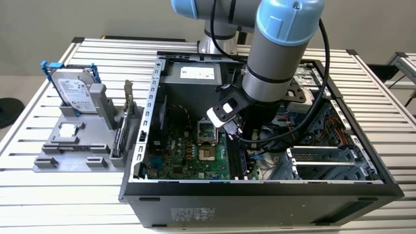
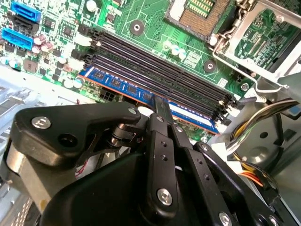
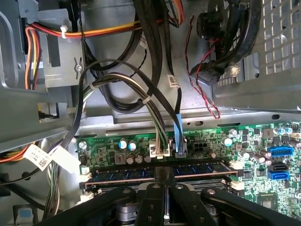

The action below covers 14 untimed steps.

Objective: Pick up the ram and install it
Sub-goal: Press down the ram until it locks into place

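Hand (image 2: 162, 109) pinched narrow on the ram (image 2: 141, 89) — inside the open computer case (image 1: 260, 192) on a slatted metal table (image 1: 52, 195).

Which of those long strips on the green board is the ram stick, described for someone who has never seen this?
Inside the open computer case, find the green motherboard with its row of long parallel slots. The ram sits in the slot nearest the gripper, whose tips meet on its top edge. It alone is blue with chips; the other slots are black and empty.

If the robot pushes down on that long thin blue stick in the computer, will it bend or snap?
The long thin blue memory stick looks like a flat rigid board, so it probably stays stiff rather than flopping. It stands on edge in a black slot on the green motherboard, so pushing sideways might crack it. The gripper presses near its middle.
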Each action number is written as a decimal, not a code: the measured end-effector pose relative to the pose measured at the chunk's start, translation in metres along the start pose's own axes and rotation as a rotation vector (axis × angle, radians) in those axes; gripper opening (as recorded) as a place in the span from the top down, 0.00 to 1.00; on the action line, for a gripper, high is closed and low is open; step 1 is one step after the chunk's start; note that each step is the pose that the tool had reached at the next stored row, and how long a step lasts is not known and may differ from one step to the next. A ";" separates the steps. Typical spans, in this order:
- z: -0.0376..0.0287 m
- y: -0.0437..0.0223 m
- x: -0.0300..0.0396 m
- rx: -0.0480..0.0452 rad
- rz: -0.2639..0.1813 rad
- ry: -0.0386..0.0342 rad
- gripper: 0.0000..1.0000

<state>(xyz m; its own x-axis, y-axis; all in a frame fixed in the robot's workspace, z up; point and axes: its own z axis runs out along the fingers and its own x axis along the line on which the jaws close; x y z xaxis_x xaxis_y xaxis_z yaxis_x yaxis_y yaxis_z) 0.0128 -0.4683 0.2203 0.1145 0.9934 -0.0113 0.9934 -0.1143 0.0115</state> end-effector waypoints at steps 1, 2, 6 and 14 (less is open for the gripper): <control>0.0014 0.0000 0.0000 0.0001 0.000 0.0007 1.00; 0.0018 0.0000 0.0000 0.0001 0.000 0.0014 1.00; -0.0052 0.0001 0.0006 0.0011 0.000 0.0063 1.00; -0.0354 0.0004 -0.0003 0.0083 -0.001 0.0032 1.00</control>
<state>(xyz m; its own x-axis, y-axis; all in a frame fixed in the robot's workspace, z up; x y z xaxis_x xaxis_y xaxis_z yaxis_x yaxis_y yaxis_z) 0.0128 -0.4682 0.2557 0.1139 0.9935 -0.0081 0.9935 -0.1139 0.0031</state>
